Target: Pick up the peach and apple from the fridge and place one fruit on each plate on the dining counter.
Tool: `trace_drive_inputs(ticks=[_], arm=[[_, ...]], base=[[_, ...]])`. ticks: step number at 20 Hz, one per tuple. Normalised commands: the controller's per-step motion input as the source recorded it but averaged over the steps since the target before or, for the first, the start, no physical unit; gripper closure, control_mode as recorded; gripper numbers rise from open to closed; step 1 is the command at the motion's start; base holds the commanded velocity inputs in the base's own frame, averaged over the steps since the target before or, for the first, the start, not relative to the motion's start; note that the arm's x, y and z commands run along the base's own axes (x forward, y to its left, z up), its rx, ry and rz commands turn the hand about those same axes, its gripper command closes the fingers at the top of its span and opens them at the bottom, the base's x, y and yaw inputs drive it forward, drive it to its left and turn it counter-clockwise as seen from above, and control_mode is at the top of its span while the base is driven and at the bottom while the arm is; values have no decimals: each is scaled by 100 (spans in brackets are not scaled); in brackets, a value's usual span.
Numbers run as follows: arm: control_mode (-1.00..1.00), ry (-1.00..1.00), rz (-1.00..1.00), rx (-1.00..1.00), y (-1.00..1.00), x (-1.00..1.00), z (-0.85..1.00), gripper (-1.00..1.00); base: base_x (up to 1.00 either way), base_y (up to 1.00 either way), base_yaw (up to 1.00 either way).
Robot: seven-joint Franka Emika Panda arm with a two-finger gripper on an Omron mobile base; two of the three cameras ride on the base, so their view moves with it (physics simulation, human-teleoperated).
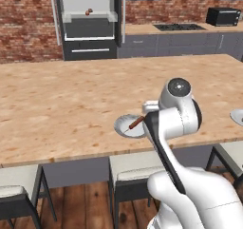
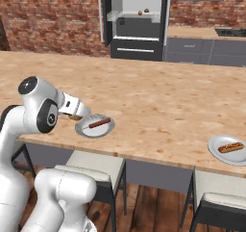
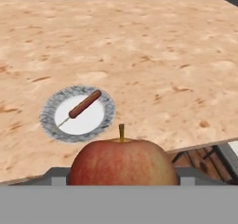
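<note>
Occlusions and cut-offs: apple, end effector, near plate, fridge fruit.

Hand view: apple (image 3: 123,161) lower half cut by the bottom band; end effector (image 3: 123,176) fingertips hidden behind it, grip unconfirmed. Left base view: arm covers the right part of the near plate (image 1: 127,126); second plate (image 1: 238,116) cut by the right edge. Small fruit on the fridge (image 1: 88,21) shelf too small to identify. Tabletop (image 3: 139,46) runs past the frame edges.

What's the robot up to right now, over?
Claw shut on apple. Near plate ahead, sausage skewer already on it. Peach in fridge.
</note>
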Motion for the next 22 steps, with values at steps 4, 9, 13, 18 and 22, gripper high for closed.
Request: trace_drive_inputs(ticks=[4, 9, 13, 18, 22], arm=[[-100, 2, 12, 5, 0, 44, -48, 100], [-100, 6, 10, 0, 0, 8, -51, 100], [-100, 1, 6, 0, 0, 31, -41, 100], [-100, 0, 1, 0, 0, 72, -27, 100], [-100, 2, 2, 0, 0, 50, -24, 100]], base=[[0, 0, 0], [0, 0, 0], [0, 0, 0], [0, 0, 0], [0, 0, 0]])
